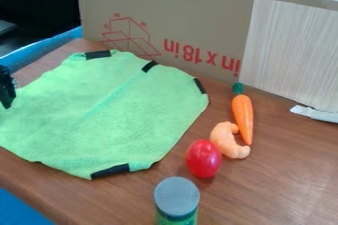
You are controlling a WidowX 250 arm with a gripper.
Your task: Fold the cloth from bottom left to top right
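Here's the brown wooden surface (284,169), running under everything, its lower-left edge cutting diagonally across the corner of the view. Behind, a big cardboard panel (178,17) stands upright, walling off the back.

And there's the green cloth (125,120), spread out mostly flat across the left half, 1 faint crease slanting over its middle, 4 black patches at its rim. Its left side runs out of view, its back edge comes near the cardboard, and a band of wood shows between its lower edge and the surface's edge.

Upright at the right, a pale wood-grain panel (287,51). Down at the bottom, a grey-lidded jar (177,197), standing well apart from the cloth. The orange carrot (243,115) lies near the cloth's right corner, so the gap there is narrow; it widens toward the front.

At the left margin, the black gripper (7,88) is by the cloth's left edge; whether it's apart or together, I can't tell. Just beside the carrot's tip sits a curved orange toy (226,141), with the red toy (203,159) right next to it.
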